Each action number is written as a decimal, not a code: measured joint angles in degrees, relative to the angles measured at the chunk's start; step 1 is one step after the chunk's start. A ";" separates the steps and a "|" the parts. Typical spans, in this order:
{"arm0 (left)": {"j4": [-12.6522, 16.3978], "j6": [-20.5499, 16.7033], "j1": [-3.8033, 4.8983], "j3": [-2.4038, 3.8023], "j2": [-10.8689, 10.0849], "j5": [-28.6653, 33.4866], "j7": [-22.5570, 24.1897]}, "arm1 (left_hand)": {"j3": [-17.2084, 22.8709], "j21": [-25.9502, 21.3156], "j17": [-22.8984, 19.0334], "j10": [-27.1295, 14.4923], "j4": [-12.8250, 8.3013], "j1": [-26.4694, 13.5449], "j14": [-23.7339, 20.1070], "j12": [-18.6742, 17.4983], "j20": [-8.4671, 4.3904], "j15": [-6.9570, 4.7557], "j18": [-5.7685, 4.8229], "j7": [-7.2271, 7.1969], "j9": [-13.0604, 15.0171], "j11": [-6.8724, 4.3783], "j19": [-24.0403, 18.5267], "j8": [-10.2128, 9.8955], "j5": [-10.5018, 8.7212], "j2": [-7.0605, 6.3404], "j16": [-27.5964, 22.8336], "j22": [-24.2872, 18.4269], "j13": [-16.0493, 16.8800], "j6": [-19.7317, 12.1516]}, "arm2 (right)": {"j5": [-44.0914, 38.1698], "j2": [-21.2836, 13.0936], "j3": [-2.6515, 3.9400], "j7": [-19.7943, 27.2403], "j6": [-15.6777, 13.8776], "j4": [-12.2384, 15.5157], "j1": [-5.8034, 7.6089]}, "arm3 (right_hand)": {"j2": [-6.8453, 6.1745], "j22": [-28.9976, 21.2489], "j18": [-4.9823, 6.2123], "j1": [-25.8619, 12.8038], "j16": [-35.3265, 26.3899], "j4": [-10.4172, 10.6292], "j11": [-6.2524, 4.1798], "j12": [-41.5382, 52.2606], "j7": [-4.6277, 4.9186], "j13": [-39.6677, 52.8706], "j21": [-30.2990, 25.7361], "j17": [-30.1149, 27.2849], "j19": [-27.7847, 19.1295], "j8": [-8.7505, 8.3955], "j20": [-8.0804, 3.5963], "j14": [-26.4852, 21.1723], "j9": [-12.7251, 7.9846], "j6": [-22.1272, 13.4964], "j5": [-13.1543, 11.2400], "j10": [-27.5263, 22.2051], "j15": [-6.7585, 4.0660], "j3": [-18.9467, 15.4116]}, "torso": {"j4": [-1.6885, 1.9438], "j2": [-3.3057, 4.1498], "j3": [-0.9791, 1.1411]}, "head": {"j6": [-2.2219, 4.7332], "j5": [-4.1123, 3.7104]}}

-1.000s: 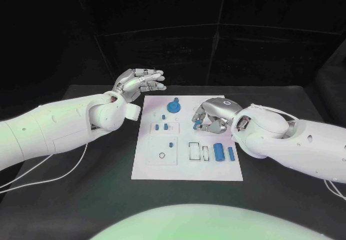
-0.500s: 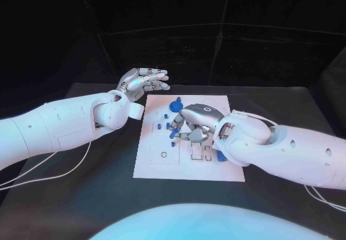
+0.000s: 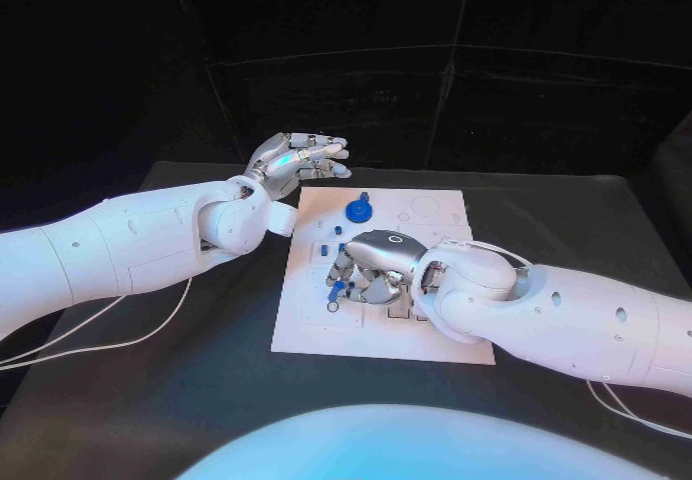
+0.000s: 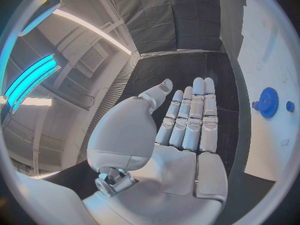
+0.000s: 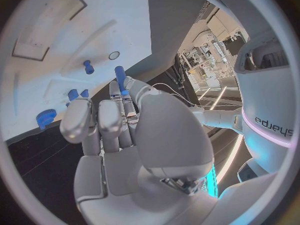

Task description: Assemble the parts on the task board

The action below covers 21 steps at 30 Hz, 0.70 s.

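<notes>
The white task board (image 3: pixel 433 212) lies in the middle of the black table. My right hand (image 3: pixel 372 268) hovers low over the board's left-middle part and pinches a short blue peg (image 3: pixel 339 290) that points down at the board. In the right wrist view the same peg (image 5: pixel 119 77) sticks out between the fingertips, near a small round hole (image 5: pixel 114 55) and a standing blue pin (image 5: pixel 88 66). A blue gear (image 3: pixel 358 210) stands at the board's far end. My left hand (image 3: pixel 300 160) is raised off the far left corner, fingers straight and holding nothing (image 4: pixel 187 130).
Small blue pieces (image 3: pixel 339 229) sit just below the gear on the board. The left wrist view shows the gear (image 4: pixel 269 101) and a small blue knob (image 4: pixel 290 106) on the board (image 4: pixel 275 60). White cables (image 3: pixel 101 335) trail over the table at the left.
My right hand has carried the blue peg from the board's right side across to its left-middle part. The left hand has stayed raised by the far corner.
</notes>
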 measured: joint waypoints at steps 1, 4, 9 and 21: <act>-0.01 0.01 0.00 0.00 0.02 -0.01 0.00 | 0.00 0.00 0.00 0.00 0.00 0.00 0.00 0.00 0.00 0.00 0.00 0.00 0.00 0.00 0.00 0.00 0.00 0.00 0.00 0.00 0.00 0.00 | -0.18 0.20 0.00 -0.02 0.23 -0.29 -0.15 | 0.00 -0.05 0.00 0.00 0.00 0.00 0.00 0.00 0.00 0.00 0.00 0.00 0.00 0.00 0.00 0.00 0.00 0.00 0.00 0.00 0.00 0.00 | 0.00 0.01 0.02 | -0.03 0.07; -0.03 0.05 0.00 0.00 0.05 -0.04 0.00 | 0.00 0.00 0.00 0.00 0.00 0.00 0.00 0.00 0.00 0.00 0.00 0.00 0.00 0.00 0.00 0.00 0.00 0.00 0.00 0.00 0.00 0.00 | -0.87 0.74 -0.02 -0.24 0.84 -1.06 -0.54 | 0.00 -0.04 0.00 0.00 0.00 0.00 0.00 0.00 0.00 0.00 0.00 0.00 0.00 -0.01 0.00 0.00 0.00 0.00 0.00 0.00 0.00 0.00 | 0.00 0.03 0.03 | -0.14 0.24; -0.08 0.08 0.00 0.00 0.11 -0.07 0.00 | 0.00 0.00 0.00 0.00 0.00 0.00 0.00 0.00 0.00 0.00 0.00 0.00 0.00 0.00 0.00 0.00 0.00 0.00 0.00 0.00 0.00 0.00 | -1.95 1.26 -0.05 -0.70 1.55 -1.81 -0.82 | 0.00 -0.04 0.00 0.00 0.00 -0.01 0.00 0.00 0.00 -0.01 0.00 0.00 0.00 -0.01 0.00 0.00 -0.04 0.00 -0.01 0.00 0.00 -0.01 | 0.00 0.03 0.02 | -0.34 0.46; -0.21 0.20 0.00 0.00 0.26 -0.13 0.00 | 0.00 0.00 0.01 0.00 0.00 0.00 0.00 0.00 0.00 0.00 0.00 0.00 0.00 0.00 0.00 0.00 0.00 0.00 0.00 0.01 0.00 0.00 | -4.11 2.33 -0.05 -1.69 2.69 -2.50 -1.14 | -0.01 -0.04 0.00 -0.01 -0.01 0.15 0.01 0.00 0.00 -0.02 -0.01 -0.08 0.00 -0.29 0.00 0.00 0.01 -0.01 -0.02 -0.01 0.00 0.15 | 0.01 0.00 0.01 | -0.46 0.66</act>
